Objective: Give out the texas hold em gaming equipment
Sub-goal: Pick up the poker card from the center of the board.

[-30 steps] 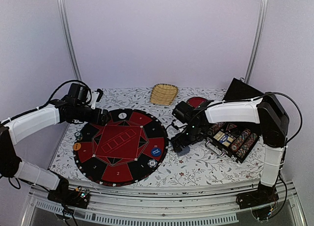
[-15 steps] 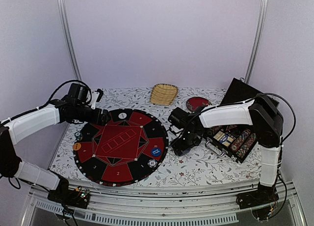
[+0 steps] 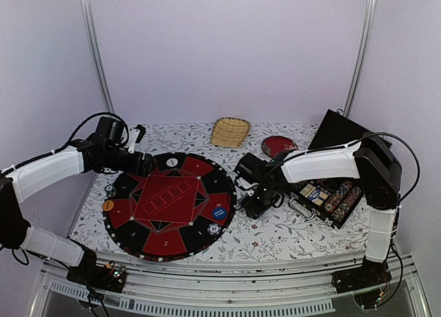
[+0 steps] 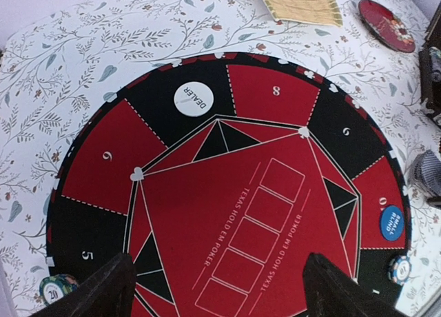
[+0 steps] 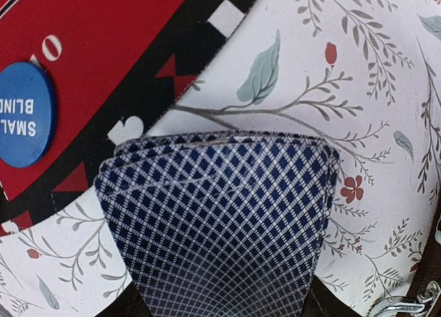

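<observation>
**Right arm swings in toward the mat edge**

Right gripper (image 3: 256, 204) now sits closer to the right rim of the round red-and-black poker mat (image 3: 170, 203) than a second ago, and its forearm lies lower and flatter across the worktop. The left arm, the buttons and the chips have not shifted.

Much is hidden. From above, the right gripper covers whatever lies under it. In the right wrist view the blue-and-white diamond-backed playing cards (image 5: 220, 220) fill the lower middle of the frame and hide the fingers, so I cannot tell whether the jaws clamp them or only straddle them. The cards' far edge bows over the floral cloth, just beside the mat's rim. How many cards there are cannot be made out.

The left gripper (image 4: 217, 269) hovers over the mat's far-left part with its fingers spread wide and nothing between them.

On the mat, the white round dealer button (image 4: 193, 98) lies near the far rim. The blue round small-blind button (image 4: 391, 222) lies at the right rim with a dark striped chip (image 4: 398, 269) just nearer. An orange round button (image 3: 108, 205) sits at the left rim.

The open black chip case (image 3: 331, 196) stands near the worktop's right edge. The woven straw basket (image 3: 229, 131) and the round dark-red plate (image 3: 278, 145) lie along the far edge.
</observation>
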